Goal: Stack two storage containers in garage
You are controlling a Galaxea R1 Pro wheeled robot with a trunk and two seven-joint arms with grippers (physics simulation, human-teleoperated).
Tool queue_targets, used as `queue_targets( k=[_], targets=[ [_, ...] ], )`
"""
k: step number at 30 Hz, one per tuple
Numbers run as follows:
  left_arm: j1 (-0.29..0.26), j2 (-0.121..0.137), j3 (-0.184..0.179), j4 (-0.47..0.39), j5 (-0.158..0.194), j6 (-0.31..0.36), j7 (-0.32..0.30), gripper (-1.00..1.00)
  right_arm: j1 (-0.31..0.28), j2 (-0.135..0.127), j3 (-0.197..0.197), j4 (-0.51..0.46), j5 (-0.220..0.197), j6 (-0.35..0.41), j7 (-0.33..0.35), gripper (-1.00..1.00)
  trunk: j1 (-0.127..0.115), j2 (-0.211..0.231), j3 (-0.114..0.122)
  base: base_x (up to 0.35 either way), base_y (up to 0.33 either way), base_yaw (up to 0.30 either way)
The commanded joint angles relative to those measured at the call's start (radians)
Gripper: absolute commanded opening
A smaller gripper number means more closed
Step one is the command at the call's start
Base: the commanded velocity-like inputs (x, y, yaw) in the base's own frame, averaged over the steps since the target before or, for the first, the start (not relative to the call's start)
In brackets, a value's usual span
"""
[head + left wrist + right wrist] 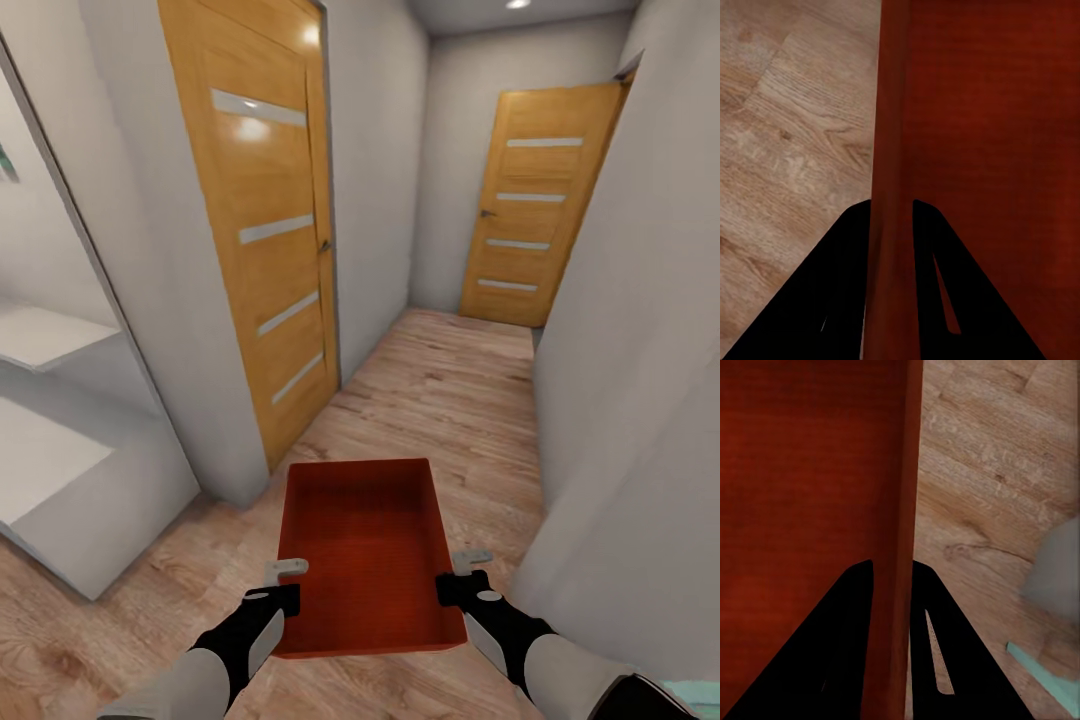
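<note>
Overhead, the head view is showing a hallway with two wooden doors beyond the storage container, which the wrist views are cropping out. Each wrist view is showing a side wall running between two black fingers: the left pincer and right pincer are clenching the orange-red, empty tray above the wood-plank floor.

Light wood-plank hallway floor, running between two wooden doors.

Bright, even render; ceiling light glare on left door; soft, slightly blurry edges.
</note>
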Motion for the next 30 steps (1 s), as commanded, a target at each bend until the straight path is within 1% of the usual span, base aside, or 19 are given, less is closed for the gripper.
queue_targets(
  k=[1, 19, 30],
  targets=[
    [0.000, 0.011, -0.005, -0.006, -0.023, 0.007, 0.010, -1.00, -0.001, -0.001, -0.012, 0.017, -0.013, -0.005, -0.009, -1.00, 0.001, -0.001, -0.001, 0.323, 0.000, -0.021],
    [0.000, 0.011, -0.005, -0.006, -0.023, 0.008, 0.010, -1.00, -0.001, -0.001, -0.012, 0.016, -0.013, -0.005, -0.009, -1.00, 0.001, -0.001, -0.001, 0.323, 0.000, -0.002],
    [0.000, 0.011, -0.005, -0.006, -0.023, 0.007, 0.010, -1.00, -0.001, -0.001, -0.012, 0.016, -0.013, -0.005, -0.009, -1.00, 0.001, -0.001, -0.001, 0.323, 0.000, -0.220]
  ],
)
